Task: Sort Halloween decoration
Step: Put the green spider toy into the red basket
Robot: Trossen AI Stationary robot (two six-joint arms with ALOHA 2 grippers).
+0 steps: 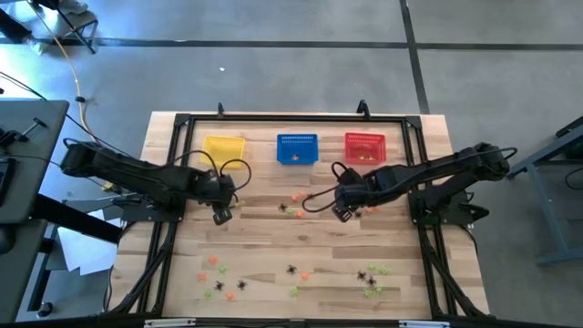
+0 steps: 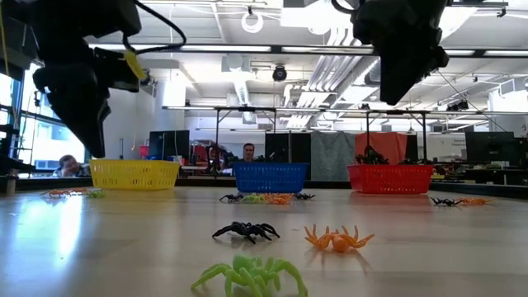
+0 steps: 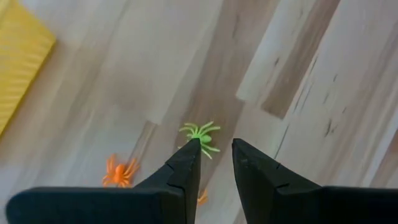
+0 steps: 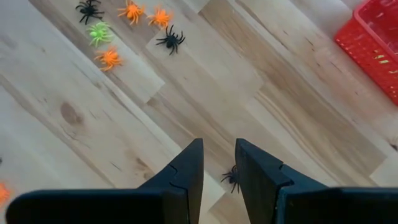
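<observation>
Tiny plastic spiders, black, orange and light green, lie scattered on the wooden table: a group mid-table, and others near the front edge. My left gripper hangs above the table in front of the yellow basket, narrowly open and holding nothing. Beyond its tips lie a green spider and an orange one. My right gripper hangs in front of the red basket, narrowly open. A black spider on the wood shows through its gap.
The blue basket stands between the yellow and red ones along the far edge. Several spiders lie ahead of the right gripper. In the low view a black, an orange and a green spider lie nearest the front.
</observation>
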